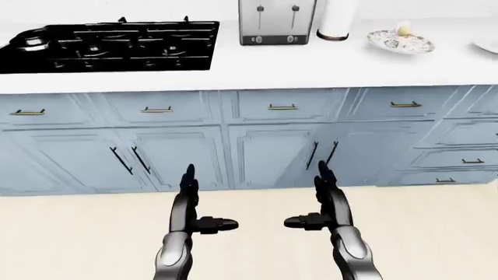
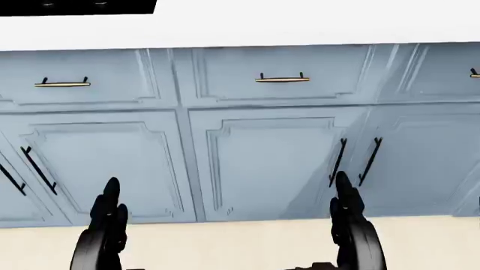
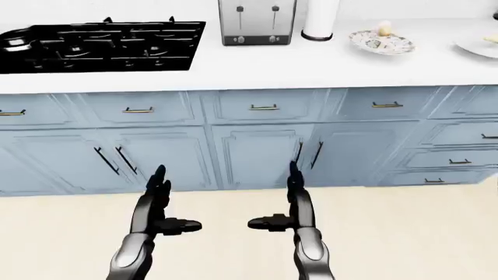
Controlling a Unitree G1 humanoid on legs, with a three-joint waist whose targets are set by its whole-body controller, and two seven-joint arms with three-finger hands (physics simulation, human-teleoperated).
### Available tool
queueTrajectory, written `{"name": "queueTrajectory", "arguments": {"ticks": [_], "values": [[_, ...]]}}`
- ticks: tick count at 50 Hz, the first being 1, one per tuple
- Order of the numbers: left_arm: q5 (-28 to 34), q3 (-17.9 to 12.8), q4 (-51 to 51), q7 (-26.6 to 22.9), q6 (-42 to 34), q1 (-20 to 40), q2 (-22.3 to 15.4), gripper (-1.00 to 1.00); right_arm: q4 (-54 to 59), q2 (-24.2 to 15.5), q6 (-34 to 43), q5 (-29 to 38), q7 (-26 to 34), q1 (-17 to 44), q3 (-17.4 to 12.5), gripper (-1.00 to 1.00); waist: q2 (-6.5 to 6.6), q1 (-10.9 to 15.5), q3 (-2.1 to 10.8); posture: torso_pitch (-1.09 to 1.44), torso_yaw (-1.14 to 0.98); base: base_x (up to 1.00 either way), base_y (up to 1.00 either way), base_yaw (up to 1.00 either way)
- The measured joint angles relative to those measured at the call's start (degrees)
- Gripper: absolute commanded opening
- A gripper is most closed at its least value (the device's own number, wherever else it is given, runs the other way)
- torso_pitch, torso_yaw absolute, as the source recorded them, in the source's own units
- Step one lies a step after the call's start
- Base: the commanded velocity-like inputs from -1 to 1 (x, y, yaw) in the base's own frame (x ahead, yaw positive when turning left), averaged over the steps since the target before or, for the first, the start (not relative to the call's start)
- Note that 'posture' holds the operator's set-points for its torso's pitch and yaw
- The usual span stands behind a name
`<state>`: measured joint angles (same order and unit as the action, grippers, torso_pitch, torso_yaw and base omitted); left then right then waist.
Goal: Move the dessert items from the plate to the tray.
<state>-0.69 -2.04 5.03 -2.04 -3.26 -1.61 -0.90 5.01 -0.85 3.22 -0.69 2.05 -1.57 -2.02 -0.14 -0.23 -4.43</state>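
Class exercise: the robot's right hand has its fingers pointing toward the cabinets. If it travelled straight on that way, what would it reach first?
Probably the blue lower cabinet door under the white counter, near the black vertical door handles. The right hand is open and empty; nothing shows between it and the door, though the gap's depth is unclear.

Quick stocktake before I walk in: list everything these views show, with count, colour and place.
Plate: one, patterned white, counter top right, left-eye view; holds a pale dessert item.
Second plate: one, white, cut by right edge, right-eye view.
Toaster: one, silver, top centre.
Paper roll: one, white, right of toaster.
Stove: one, black, top left.
Cabinets: pale blue, under white counter.
Floor: cream.
Left hand: open, empty.
Right hand: open, empty.
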Motion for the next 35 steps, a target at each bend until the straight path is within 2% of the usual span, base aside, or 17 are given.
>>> {"name": "queueTrajectory", "arguments": {"ticks": [1,3,5,7,10,14,19,23,24,26,28,30,35], "values": [[-0.2,0.0,-2.3,-0.3,-1.1,-0.2,-0.3,1.0,-2.0,-0.1,0.8,-0.3,0.2,-0.1,0.0,1.0,-0.25,-0.1,0.45,0.0,0.0,0.0,0.0,0.0],[-0.6,-0.6,-8.6,-0.8,-3.3,0.9,-0.8,1.0,-6.6,-0.5,1.5,-0.5,0.4,1.0,-0.4,1.0,-0.23,0.3,3.01,0.0,0.0,0.0,0.0,0.0],[-0.6,-1.0,-11.1,-1.0,-4.0,1.6,-0.8,1.0,-7.2,-0.4,0.7,-0.1,0.3,1.6,-0.3,1.0,-0.64,0.4,2.26,0.0,0.0,0.0,0.0,0.0],[-0.3,-0.7,-12.1,-1.1,-5.3,1.3,-0.8,1.0,-7.3,-0.5,1.3,0.4,0.4,1.0,0.1,1.0,-0.48,0.5,3.23,0.0,0.0,0.0,0.0,0.0],[0.3,-0.2,-13.5,-1.4,-8.7,1.3,-0.7,1.0,-8.1,-0.6,3.6,1.2,0.4,0.8,0.1,1.0,-0.21,0.5,3.31,0.0,0.0,0.0,0.0,0.0],[0.5,-0.4,-18.7,-1.5,-16.5,2.9,-0.9,1.0,-12.7,-0.9,8.3,2.2,0.6,0.9,-0.2,1.0,-0.14,0.5,3.22,0.0,0.0,0.0,0.0,0.0],[0.8,-0.8,-26.3,-1.8,-25.7,6.4,-1.6,1.0,-18.9,-1.6,14.5,2.2,1.6,3.1,-2.0,1.0,-0.18,0.5,4.01,0.0,0.0,0.0,0.0,0.0],[-0.3,-2.8,-31.3,-1.9,-34.5,11.4,-2.6,1.0,-24.3,-2.8,21.4,1.1,2.6,6.1,-3.4,1.0,-0.15,0.5,4.13,0.0,0.0,0.09,-0.14,0.0],[-0.7,-3.6,-32.3,-1.7,-36.8,12.5,-3.0,1.0,-25.2,-3.0,23.3,0.8,2.9,6.9,-3.7,1.0,0.08,0.7,3.51,0.0,0.0,0.35,-0.56,0.0],[-1.4,-4.8,-34.2,-1.0,-39.9,13.8,-3.6,1.0,-26.8,-3.3,25.6,0.3,3.5,8.0,-3.9,1.0,1.94,1.1,2.55,0.0,0.0,0.43,-0.61,0.0],[-1.8,-5.3,-36.1,-0.3,-42.5,15.3,-4.2,1.0,-28.2,-3.7,26.9,-0.1,3.9,8.8,-4.3,1.0,3.0,1.5,3.0,0.0,0.0,0.44,-0.63,0.0],[-2.2,-5.2,-37.8,0.2,-44.2,16.9,-4.5,1.0,-29.1,-4.0,27.9,-0.4,4.1,9.7,-4.8,1.0,2.63,2.1,3.46,0.0,0.0,0.44,-0.62,0.0],[-3.7,-5.3,-39.7,1.0,-48.3,19.1,-5.0,1.0,-31.2,-4.5,30.9,-1.0,4.9,11.2,-4.5,1.0,-0.42,4.0,2.8,0.0,0.0,0.45,-0.63,0.0]]}}
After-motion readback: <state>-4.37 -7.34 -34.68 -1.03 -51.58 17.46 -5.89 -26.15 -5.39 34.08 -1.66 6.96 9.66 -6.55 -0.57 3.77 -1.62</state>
